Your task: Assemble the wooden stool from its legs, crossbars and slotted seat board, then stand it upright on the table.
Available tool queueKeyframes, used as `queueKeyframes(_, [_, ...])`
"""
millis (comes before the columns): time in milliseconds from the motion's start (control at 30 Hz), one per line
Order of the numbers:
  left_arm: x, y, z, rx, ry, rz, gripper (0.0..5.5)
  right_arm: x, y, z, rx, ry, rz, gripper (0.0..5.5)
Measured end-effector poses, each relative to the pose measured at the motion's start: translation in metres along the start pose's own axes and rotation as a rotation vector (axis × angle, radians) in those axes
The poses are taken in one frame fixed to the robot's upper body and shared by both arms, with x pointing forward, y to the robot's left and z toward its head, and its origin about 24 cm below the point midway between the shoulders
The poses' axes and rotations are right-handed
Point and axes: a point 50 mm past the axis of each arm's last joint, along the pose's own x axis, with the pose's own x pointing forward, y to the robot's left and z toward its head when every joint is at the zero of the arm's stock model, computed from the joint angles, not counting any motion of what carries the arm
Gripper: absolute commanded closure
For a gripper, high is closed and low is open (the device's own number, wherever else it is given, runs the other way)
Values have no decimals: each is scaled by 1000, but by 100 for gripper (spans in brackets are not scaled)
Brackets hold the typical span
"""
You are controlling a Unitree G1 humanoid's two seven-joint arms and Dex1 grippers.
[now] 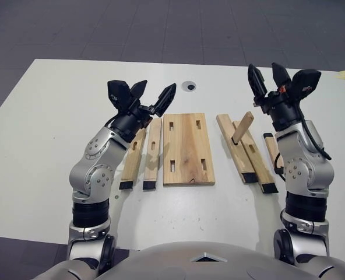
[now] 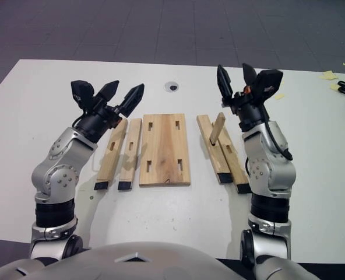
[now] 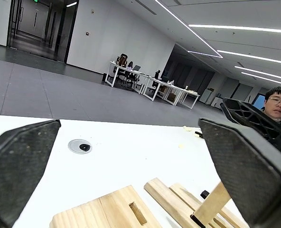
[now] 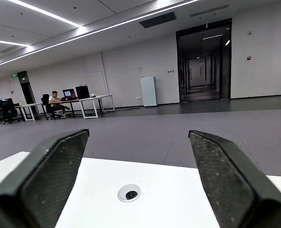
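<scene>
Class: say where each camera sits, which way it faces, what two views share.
Left eye view: head, facing forward and down at the seat board; left gripper, right gripper show.
Right eye view: beside it, same scene.
Left wrist view: left wrist, facing across the table between own fingers.
Right wrist view: right wrist, facing the room between own fingers.
Wrist views share the table's hole.

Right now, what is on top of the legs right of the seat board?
One short crossbar, tilted, its lower end in a leg's slot.

2 head eyes overlook the table (image 1: 44, 116); 2 wrist cameras skim it.
</scene>
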Motion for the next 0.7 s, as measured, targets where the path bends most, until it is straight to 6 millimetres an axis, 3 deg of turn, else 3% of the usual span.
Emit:
queueKeyframes(233, [1,-2,-1,-7,-4,-2,10,5,4,0,6,39,24,14])
queueKeyframes(400, [2,-2,-2,-8,-2,-3,10,-3,2,-22,1,165,18,14])
queueKeyframes(533, [2,-2,-2,-8,-1,-3,10,-3,-1,-26,-19,197,11,14])
queueKeyframes(700, [2,-2,-2,-8,-1,-3,10,7,2,-10,7,139,37,14])
